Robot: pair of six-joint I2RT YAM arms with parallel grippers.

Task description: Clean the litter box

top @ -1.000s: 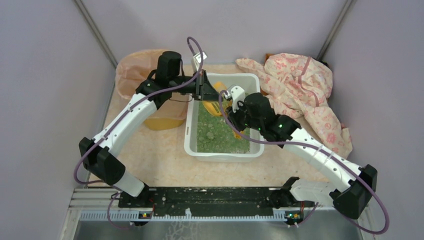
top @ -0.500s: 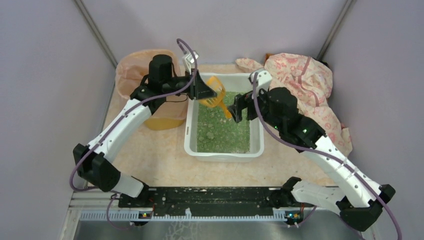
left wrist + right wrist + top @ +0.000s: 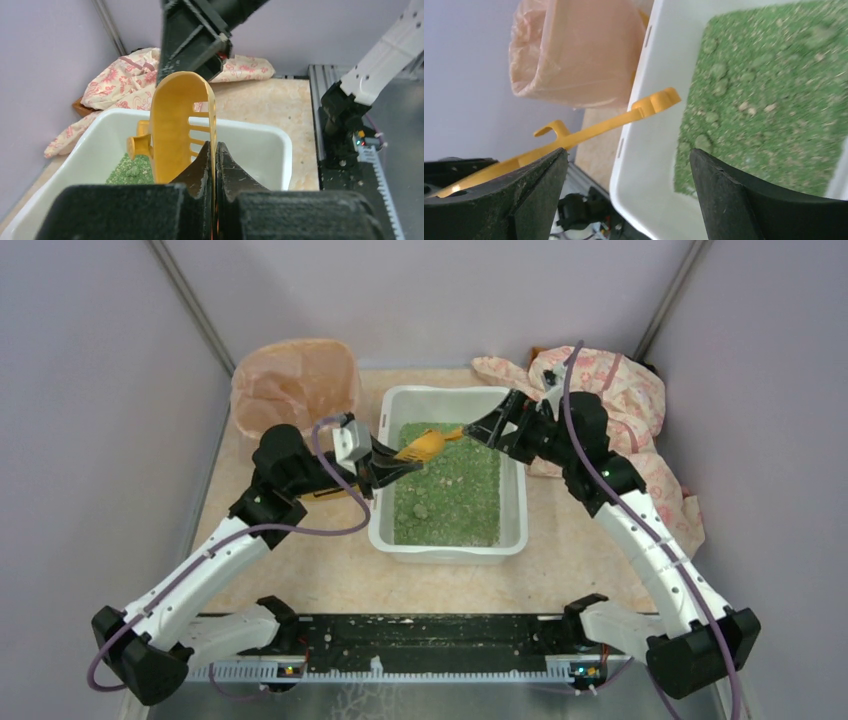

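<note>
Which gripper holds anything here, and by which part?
The left gripper pinches the yellow scoop by the side rim of its slotted head; the right gripper is open and empty.

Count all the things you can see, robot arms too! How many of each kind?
Litter box: 1
Scoop: 1
Bin with a peach bag: 1
Flowery cloth: 1
Robot arms, left and right: 2
Total: 6
</note>
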